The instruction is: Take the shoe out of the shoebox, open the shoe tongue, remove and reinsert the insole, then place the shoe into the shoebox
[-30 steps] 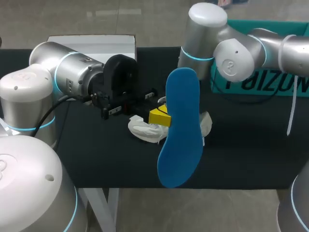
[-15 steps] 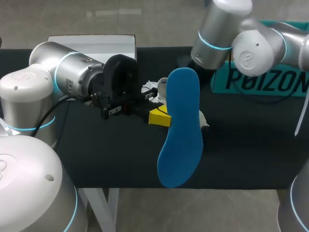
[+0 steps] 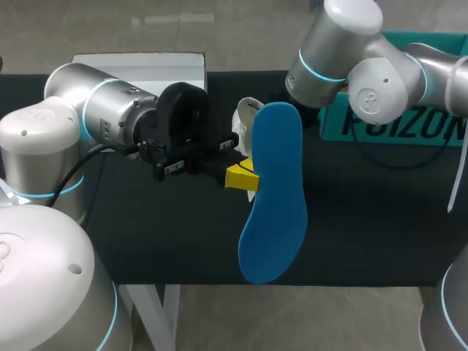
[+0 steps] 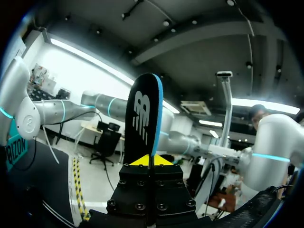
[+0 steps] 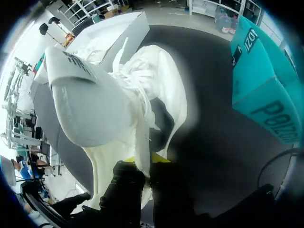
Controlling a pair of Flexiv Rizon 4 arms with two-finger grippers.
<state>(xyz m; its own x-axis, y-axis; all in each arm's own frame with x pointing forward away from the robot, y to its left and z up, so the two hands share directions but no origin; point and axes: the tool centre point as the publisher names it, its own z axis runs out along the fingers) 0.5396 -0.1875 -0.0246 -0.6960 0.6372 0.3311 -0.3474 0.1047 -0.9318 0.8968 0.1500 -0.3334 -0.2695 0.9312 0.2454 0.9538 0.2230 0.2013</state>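
One blue-and-black insole (image 3: 274, 205) in left pincer (image 3: 241, 178), white shoe (image 5: 118, 95) in right pincer (image 5: 151, 159)

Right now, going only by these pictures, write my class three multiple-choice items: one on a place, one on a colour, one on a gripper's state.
1. Where is the shoe?
A. on the floor
B. held in the right gripper
C. in a person's hand

2. What colour is the insole in the head view?
A. blue
B. red
C. green

3. What is the state of the left gripper?
A. open and empty
B. shut on the insole
C. shut on the shoe

Key: 1 B, the right wrist view shows the white shoe pinched between that gripper's fingers. 2 A, its broad face is plainly blue. 3 B, both yellow tips press the upright insole from two sides.
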